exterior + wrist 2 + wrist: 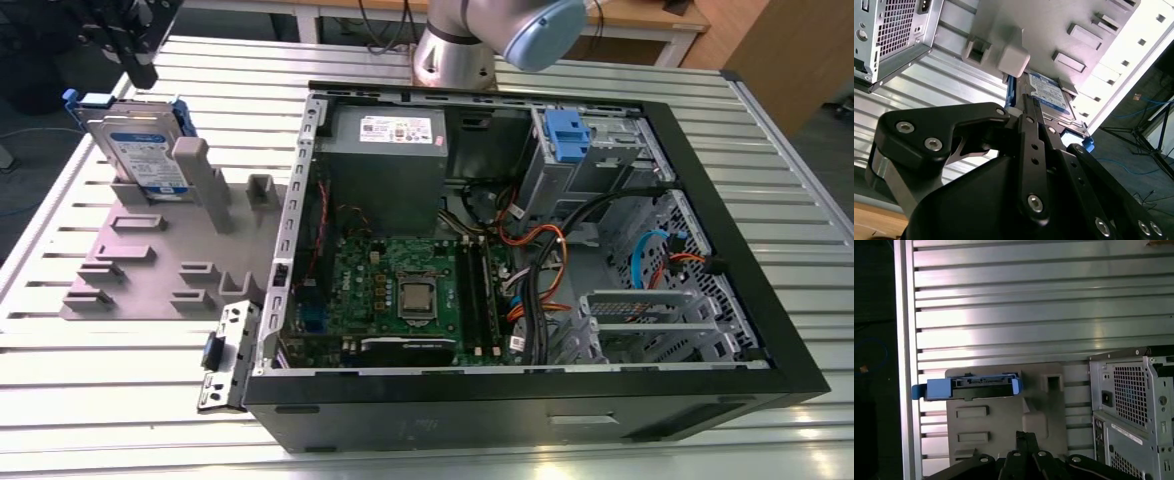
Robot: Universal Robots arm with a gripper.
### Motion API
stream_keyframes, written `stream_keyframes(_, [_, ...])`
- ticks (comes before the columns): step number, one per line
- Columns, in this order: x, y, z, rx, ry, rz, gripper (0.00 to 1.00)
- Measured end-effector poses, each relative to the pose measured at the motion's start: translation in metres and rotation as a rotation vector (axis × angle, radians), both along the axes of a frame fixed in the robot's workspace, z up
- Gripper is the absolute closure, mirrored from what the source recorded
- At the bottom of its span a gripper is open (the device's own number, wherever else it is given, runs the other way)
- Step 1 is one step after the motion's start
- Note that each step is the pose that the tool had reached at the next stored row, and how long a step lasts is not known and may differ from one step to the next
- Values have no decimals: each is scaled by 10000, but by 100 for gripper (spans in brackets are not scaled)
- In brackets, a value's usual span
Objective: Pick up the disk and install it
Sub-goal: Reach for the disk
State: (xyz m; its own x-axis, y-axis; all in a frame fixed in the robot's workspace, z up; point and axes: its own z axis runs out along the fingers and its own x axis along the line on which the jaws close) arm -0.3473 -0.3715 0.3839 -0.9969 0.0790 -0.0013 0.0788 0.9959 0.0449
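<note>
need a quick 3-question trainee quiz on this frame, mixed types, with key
1. True or false: the disk, a flat silver hard drive in a bright blue plastic bracket, already sits inside the open black computer case.
2. Multiple choice: the disk A) stands upright in the grey plastic fixture on the slatted metal table; B) lies flat on the table; C) leans against the case.
3. Short answer: in the exterior view, which thing is the black gripper nearest to?
Key: 1 false; 2 A; 3 the disk, which it hangs just above.
</note>
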Motion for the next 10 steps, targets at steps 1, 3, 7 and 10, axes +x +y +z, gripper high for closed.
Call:
stream_keyframes(1, [-4, 23, -1, 0, 1, 1, 89])
stream_keyframes(3, [-26, 74, -6, 0, 1, -1, 89])
stream_keyframes(7, [-137, 155, -18, 0, 1, 0, 89])
stream_keyframes(10, [-259, 195, -29, -1, 2, 0, 89])
